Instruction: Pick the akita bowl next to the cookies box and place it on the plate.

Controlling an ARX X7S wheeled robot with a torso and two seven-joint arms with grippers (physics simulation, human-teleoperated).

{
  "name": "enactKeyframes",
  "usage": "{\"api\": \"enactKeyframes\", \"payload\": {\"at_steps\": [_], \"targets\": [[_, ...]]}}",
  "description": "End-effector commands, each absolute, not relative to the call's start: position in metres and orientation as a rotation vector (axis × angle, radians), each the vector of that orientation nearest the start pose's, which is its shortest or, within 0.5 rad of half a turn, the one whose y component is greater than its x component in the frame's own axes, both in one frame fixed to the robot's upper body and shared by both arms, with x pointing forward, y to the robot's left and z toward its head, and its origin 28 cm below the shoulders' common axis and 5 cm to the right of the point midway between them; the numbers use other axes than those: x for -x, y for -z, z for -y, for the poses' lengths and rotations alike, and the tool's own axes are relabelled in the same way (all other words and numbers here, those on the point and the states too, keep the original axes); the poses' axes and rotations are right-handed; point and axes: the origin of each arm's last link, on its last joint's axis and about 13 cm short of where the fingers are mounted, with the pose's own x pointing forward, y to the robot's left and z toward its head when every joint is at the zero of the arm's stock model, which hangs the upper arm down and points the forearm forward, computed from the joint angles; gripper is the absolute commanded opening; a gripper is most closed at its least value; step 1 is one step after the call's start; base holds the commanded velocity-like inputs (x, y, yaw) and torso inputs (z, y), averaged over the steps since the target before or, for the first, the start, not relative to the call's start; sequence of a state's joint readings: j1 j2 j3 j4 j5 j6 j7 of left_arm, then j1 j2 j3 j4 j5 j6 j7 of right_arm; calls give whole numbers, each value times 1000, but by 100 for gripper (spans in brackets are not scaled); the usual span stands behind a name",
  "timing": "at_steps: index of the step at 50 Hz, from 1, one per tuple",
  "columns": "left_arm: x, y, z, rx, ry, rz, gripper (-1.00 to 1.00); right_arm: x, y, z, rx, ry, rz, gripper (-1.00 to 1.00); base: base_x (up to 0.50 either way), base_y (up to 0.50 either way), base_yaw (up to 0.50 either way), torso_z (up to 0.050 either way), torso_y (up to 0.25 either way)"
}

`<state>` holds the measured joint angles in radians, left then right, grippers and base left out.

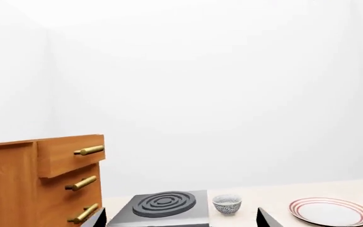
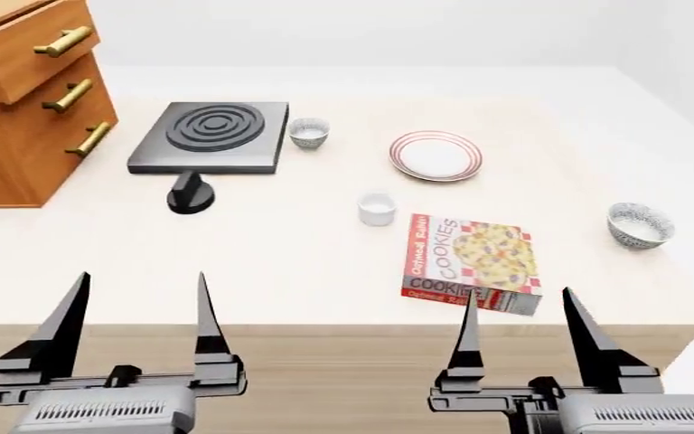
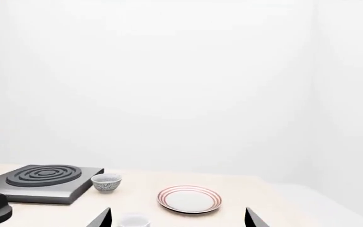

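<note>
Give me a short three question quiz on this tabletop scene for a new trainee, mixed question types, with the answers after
1. True or false: the akita bowl to be picked sits beside the stove burner.
2. What lies between the cookies box and the plate: A white cup, B knob, C drawer?
3. Fill in: the left gripper and right gripper are both ____.

Key: 1 false, that is the look-alike bowl; 2 A; 3 open, holding nothing.

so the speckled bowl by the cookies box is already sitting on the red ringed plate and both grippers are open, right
Not quite. In the head view the akita bowl sits on the table to the right of the cookies box, well apart from the plate, which holds nothing. Both the left gripper and the right gripper are indeed open.
</note>
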<state>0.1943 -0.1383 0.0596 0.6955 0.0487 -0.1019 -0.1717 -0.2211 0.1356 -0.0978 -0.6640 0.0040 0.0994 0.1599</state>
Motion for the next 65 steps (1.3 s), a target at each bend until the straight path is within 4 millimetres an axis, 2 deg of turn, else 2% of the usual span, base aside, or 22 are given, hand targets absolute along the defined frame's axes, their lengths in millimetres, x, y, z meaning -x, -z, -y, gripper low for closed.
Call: {"api": "enactKeyframes", "payload": {"at_steps": [1, 12, 61, 65], "targets": [[-158, -116, -213, -118, -73, 413, 100, -154, -104, 96, 55, 6, 338, 100, 0, -449, 0, 0, 0], [-158, -116, -214, -116, -74, 411, 100, -151, -107, 96, 18, -5, 384, 100, 7, -171, 0, 0, 0], [-156, -118, -213, -117, -66, 413, 100, -153, -103, 96, 23, -13, 354, 100, 498, 0, 0, 0, 0], [-156, -118, -213, -117, -66, 412, 100, -153, -102, 95, 24, -23, 345, 100, 0, 0, 0, 0, 0]]}}
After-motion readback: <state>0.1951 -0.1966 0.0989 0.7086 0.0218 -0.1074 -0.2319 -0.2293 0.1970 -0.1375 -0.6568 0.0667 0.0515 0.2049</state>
